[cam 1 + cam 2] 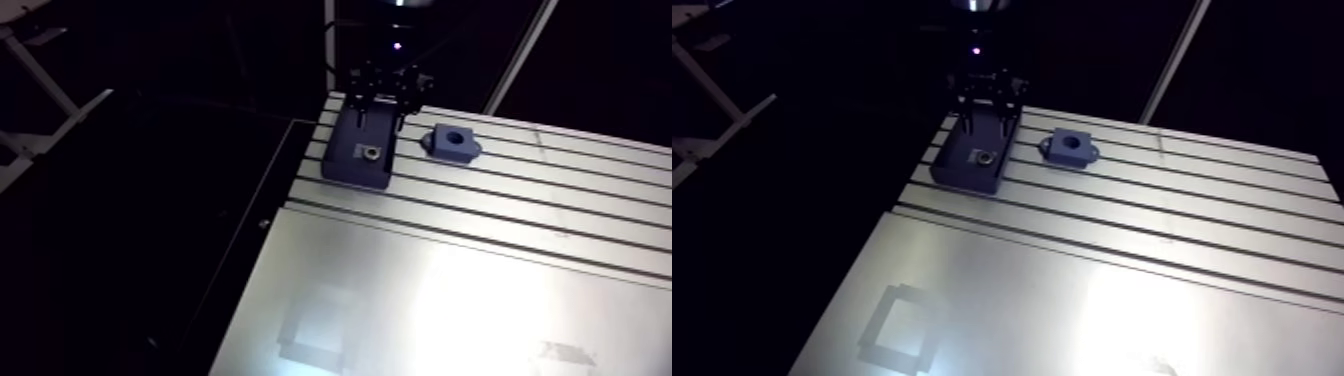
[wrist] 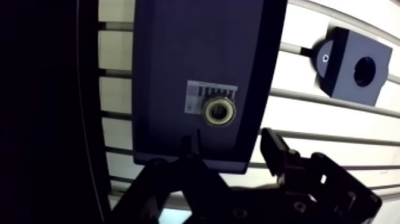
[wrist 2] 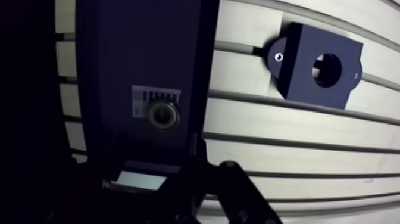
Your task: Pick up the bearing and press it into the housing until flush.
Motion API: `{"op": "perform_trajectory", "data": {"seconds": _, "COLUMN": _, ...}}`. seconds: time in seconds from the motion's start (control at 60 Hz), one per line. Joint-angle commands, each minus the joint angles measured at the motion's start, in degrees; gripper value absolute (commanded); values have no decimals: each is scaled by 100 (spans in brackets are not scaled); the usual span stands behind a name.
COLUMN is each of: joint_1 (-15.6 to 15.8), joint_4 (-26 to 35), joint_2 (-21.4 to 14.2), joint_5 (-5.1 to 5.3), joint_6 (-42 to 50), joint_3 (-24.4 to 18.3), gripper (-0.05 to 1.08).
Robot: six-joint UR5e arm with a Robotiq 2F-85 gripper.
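The gripper (image 2: 229, 140) hangs low over the dark tray (image 2: 178, 53), its 2 fingers spread and empty just short of the bearing (image 2: 218, 111), seemingly lining up to straddle it, while the housing (image 2: 348, 80) waits nearby on the slotted table (image 2: 309, 125).

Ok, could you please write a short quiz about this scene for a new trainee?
1. True or false: the bearing is already pressed into the housing.
2. Choose one: the bearing lies A) in the housing, B) on the dark blue tray, C) between the fingers.
3. Fill in: the gripper has its fingers ___, with nothing between them.

Key: 1 false, the housing's hole is empty; 2 B; 3 open.
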Motion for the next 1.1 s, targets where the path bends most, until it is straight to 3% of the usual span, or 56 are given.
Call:
{"op": "perform_trajectory", "data": {"seconds": 0.017, "joint_1": 54, "joint_4": -141, "joint_2": 36, "joint_5": -13, "joint_6": -5, "joint_3": 70, "gripper": 39}}
{"op": "perform_trajectory", "data": {"seconds": 0.217, "joint_1": 63, "joint_4": -273, "joint_2": 98, "joint_5": -152, "joint_6": 2, "joint_3": 98, "gripper": 39}}
{"op": "perform_trajectory", "data": {"seconds": 1.1, "joint_1": 123, "joint_4": -361, "joint_2": 298, "joint_5": -155, "joint_6": 3, "joint_3": 117, "gripper": 39}}
